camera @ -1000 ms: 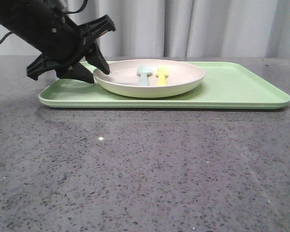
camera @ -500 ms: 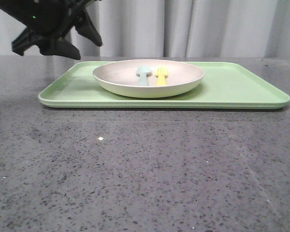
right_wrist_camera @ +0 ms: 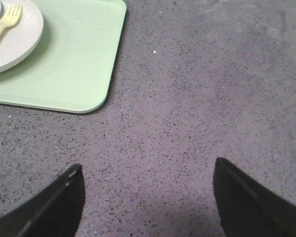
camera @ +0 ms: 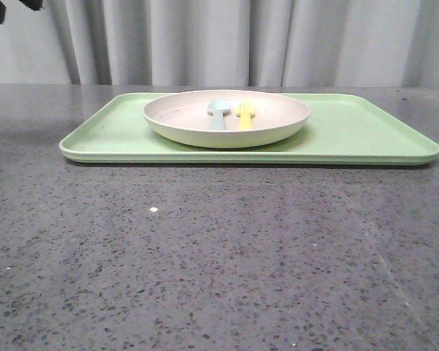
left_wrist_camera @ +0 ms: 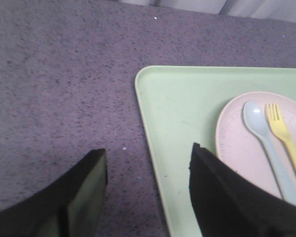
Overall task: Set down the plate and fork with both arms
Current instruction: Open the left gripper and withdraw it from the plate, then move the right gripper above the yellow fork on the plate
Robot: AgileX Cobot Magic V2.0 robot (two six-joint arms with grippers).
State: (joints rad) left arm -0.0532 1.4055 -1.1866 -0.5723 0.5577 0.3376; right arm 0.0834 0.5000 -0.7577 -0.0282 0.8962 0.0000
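Front view: plate (camera: 227, 118) sat on tray (camera: 351, 139), fork (camera: 245, 114) inside beside spoon (camera: 218, 113).
Wrist views alone showed both grippers, left (left_wrist_camera: 147, 170) and right (right_wrist_camera: 148, 190), spread apart, empty, above table (right_wrist_camera: 197, 89).

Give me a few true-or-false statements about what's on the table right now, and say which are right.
1. The plate sits on the green tray. True.
2. The fork lies on the bare table beside the tray. False: it lies inside the plate.
3. A pale blue spoon lies next to the fork. True.
4. The left tool is clamped on the plate's rim. False: it is open, holds nothing and is off the plate.
5. The right tool is open over bare table. True.
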